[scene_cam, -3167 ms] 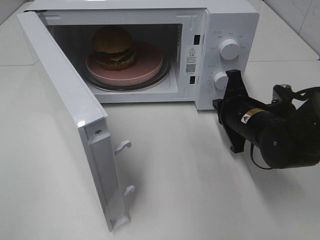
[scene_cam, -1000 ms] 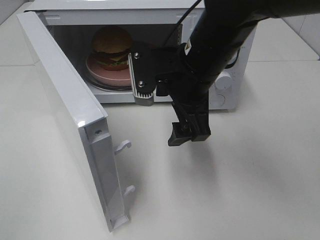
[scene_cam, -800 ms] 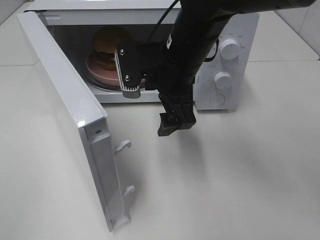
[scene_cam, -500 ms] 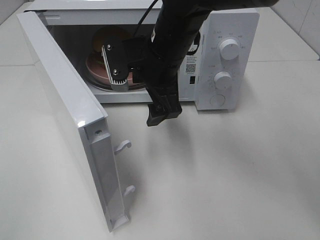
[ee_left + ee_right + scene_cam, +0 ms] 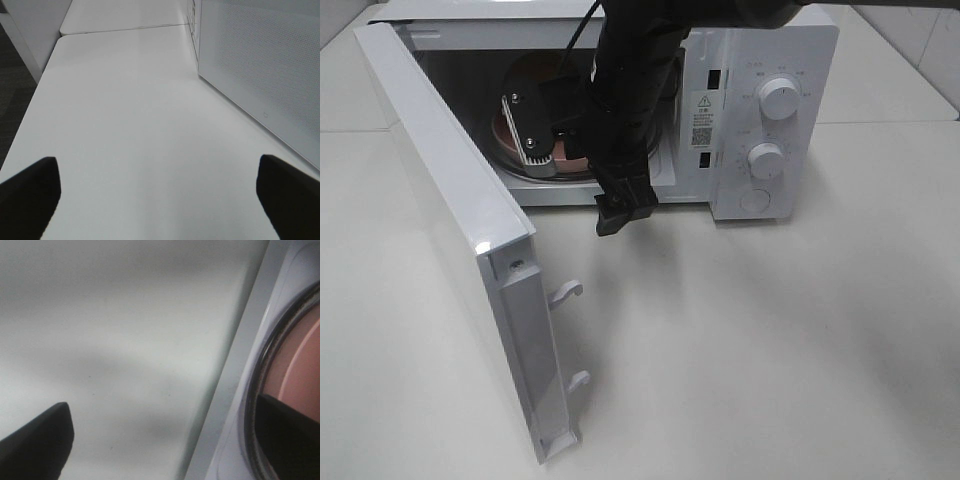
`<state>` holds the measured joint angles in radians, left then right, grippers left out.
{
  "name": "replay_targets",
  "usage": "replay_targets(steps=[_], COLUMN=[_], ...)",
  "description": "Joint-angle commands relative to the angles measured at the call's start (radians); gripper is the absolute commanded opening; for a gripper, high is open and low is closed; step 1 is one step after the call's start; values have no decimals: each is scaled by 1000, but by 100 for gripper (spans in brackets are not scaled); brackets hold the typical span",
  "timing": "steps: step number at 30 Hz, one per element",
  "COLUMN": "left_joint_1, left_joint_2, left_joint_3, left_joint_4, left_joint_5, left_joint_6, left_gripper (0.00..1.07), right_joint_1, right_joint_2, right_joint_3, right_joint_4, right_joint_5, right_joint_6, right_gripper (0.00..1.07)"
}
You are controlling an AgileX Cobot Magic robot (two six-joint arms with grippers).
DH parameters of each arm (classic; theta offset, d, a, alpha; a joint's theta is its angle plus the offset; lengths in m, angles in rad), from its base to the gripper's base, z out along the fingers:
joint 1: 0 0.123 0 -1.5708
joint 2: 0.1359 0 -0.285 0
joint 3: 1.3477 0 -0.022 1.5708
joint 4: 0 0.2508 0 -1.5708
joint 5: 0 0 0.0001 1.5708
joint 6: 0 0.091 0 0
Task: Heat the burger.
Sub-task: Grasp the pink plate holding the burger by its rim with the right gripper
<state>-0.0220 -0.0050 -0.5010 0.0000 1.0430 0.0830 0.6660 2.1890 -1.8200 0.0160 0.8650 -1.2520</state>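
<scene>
The white microwave (image 5: 760,60) stands with its door (image 5: 450,210) swung wide to the left. My right arm reaches across the cavity mouth, and the burger is partly hidden behind it. Edges of the round pink plate (image 5: 503,125) show beside the arm. My right gripper (image 5: 575,170) hangs open at the cavity's lower front edge, one finger (image 5: 530,125) before the plate, the other lower over the table. The right wrist view shows the open right gripper (image 5: 160,440) and the pink plate (image 5: 295,365) on the glass turntable. My left gripper (image 5: 160,200) is open over bare table.
The open door's (image 5: 260,65) outer face runs along one side of the left gripper. Two knobs (image 5: 778,98) sit on the microwave's right panel. White table (image 5: 770,350) spreads in front.
The right arm has swept left across the microwave front, and its open gripper now covers part of the burger and plate. The door has not moved.
</scene>
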Motion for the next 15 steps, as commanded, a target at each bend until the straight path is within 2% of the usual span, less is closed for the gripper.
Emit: replay_targets(steps=[1,15], left_joint_1=[-2,-2], left_joint_2=[-20,-20], left_joint_3=[2,2], left_joint_4=[-9,-9], left_joint_5=[-9,-9], left_joint_6=[-6,-6], left_gripper=[101,101], right_joint_1=[-3,-32], right_joint_2=[43,187], right_joint_3=[-61,-270], right_joint_4=[-2,-16], right_joint_5=[26,51], right_joint_6=[-17,26], right_gripper=[96,95])
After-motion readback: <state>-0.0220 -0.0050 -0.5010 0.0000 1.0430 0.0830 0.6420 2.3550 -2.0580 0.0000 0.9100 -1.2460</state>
